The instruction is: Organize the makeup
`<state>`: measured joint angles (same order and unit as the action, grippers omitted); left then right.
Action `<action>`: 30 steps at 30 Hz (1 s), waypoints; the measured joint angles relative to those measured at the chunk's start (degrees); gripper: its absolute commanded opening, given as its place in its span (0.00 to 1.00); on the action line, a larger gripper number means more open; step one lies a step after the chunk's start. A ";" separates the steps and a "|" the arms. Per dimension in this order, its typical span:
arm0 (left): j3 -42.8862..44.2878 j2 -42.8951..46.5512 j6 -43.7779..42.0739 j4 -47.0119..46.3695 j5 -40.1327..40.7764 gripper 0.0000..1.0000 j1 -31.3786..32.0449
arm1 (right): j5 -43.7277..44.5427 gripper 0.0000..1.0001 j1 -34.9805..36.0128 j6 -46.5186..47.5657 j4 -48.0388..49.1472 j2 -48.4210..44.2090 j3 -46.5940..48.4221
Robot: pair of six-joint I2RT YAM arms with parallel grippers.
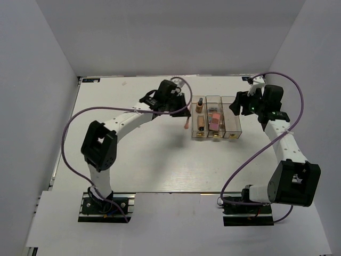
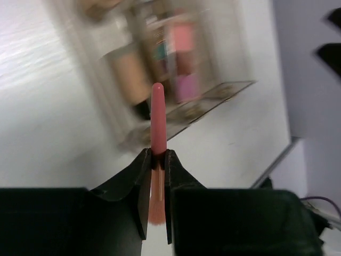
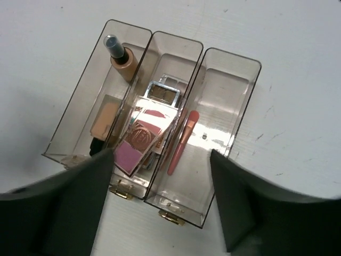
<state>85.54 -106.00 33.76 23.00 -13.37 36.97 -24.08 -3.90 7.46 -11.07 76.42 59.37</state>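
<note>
My left gripper (image 1: 183,110) is shut on a slim coral-pink stick (image 1: 186,123) and holds it above the table, just left of the clear three-compartment box (image 1: 233,131). In the left wrist view the stick (image 2: 157,112) juts out past the gripper (image 2: 157,160). My right gripper (image 3: 160,160) is open and empty above the box (image 3: 234,101). The left compartment holds a small brown capped bottle (image 3: 121,57) and a beige tube with a dark end (image 3: 103,121). The middle one holds stacked palettes (image 3: 144,136). The right one holds another coral-pink stick (image 3: 181,143).
The box has gold knobs (image 3: 171,217) on its near ends. White walls enclose the table (image 1: 149,160) at the back and sides. Purple cables loop from both arms.
</note>
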 measured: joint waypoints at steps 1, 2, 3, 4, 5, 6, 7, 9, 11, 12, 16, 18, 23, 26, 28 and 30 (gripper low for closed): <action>2.16 -1.31 0.04 -1.55 -1.95 0.07 0.50 | 0.13 0.51 -0.24 -0.44 0.72 -0.22 -0.26; 6.21 -4.26 0.17 -2.82 -3.52 0.07 1.55 | 0.26 0.39 -0.50 -0.94 1.22 -0.31 -0.35; 9.73 -6.84 0.50 -3.54 -5.33 0.06 2.32 | 0.48 0.11 -0.79 -1.62 1.86 -0.35 -0.61; 13.16 -9.81 0.79 -5.14 -6.73 0.06 3.23 | 0.74 0.02 -1.16 -1.95 2.43 -0.50 -0.98; 16.39 -12.66 1.25 -5.99 -7.76 0.07 3.96 | 1.07 0.00 -1.42 -2.38 2.54 -0.76 -1.31; 19.04 -15.15 1.53 -6.93 -8.61 0.07 4.52 | 1.49 0.00 -1.79 -2.89 2.73 -1.09 -1.77; 21.77 -17.90 2.03 -8.09 -9.22 0.06 5.14 | 1.79 0.00 -2.12 -3.21 2.86 -1.53 -2.16; 25.66 -22.29 3.15 -10.32 -10.21 0.06 6.34 | 2.23 0.00 -2.71 -3.58 3.21 -2.43 -2.93; 27.04 -25.40 4.72 -14.27 -10.64 0.04 7.37 | 2.62 0.00 -3.26 -3.82 3.50 -3.26 -3.32; 27.04 -26.47 5.55 -15.96 -10.73 0.04 7.80 | 2.75 0.00 -3.48 -3.96 3.72 -3.61 -3.52; 27.06 -29.68 9.11 -24.74 -10.75 0.03 9.40 | 2.95 0.00 -4.37 -4.44 4.15 -4.66 -4.68; 27.06 -30.86 10.93 -29.27 -10.45 0.03 10.16 | 2.95 0.00 -4.83 -4.66 4.26 -4.85 -5.22; 27.56 -33.27 14.12 -37.24 -7.19 0.05 11.39 | 2.93 0.00 -5.79 -5.49 4.44 -4.87 -6.01; 27.91 -34.07 14.56 -39.82 -3.41 0.09 12.11 | 2.91 0.00 -6.25 -5.84 4.87 -4.94 -6.03; 28.39 -34.64 14.56 -40.85 -0.57 0.11 12.48 | 2.91 0.00 -6.49 -5.95 5.11 -4.98 -6.03; 29.97 -35.89 14.56 -41.48 1.81 0.18 12.72 | 2.91 0.00 -6.64 -6.05 5.22 -5.09 -6.03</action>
<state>115.50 -141.88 48.31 -18.48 -11.55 49.69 -21.17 -10.55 1.41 -5.85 71.33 53.34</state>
